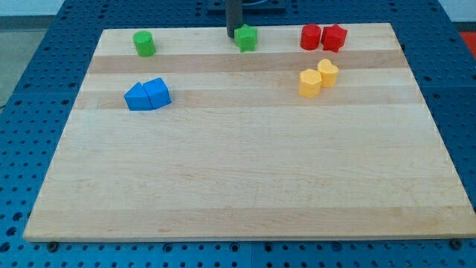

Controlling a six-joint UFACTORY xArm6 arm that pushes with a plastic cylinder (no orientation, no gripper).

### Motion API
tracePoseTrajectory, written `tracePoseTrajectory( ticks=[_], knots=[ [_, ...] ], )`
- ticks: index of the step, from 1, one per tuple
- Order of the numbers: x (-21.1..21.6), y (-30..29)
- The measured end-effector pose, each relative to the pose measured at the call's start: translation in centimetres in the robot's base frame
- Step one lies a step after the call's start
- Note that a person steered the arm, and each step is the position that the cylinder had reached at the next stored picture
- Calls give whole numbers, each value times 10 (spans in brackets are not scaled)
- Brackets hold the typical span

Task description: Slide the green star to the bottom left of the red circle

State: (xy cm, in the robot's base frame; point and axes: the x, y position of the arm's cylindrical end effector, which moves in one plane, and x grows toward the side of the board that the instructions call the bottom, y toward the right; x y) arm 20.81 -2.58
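Observation:
The green star (247, 37) lies near the view's top edge of the wooden board, about the middle. My tip (232, 34) is right at the star's left side, touching or nearly touching it. The red circle (310, 36) lies to the star's right on the same row, with a red star (334, 37) touching its right side. The star and the red circle are well apart.
A green cylinder-like block (144, 43) sits at the top left. Two blue blocks (148, 95) lie together at the left. Two yellow blocks (318, 78) lie together below the red pair. The wooden board (238, 179) rests on a blue perforated table.

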Motion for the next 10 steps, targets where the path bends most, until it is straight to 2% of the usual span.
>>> tracePoseTrajectory(
  ticks=[1, 4, 6, 9, 10],
  knots=[
    [2, -21],
    [15, 34],
    [24, 16],
    [29, 81],
    [28, 51]
  ],
)
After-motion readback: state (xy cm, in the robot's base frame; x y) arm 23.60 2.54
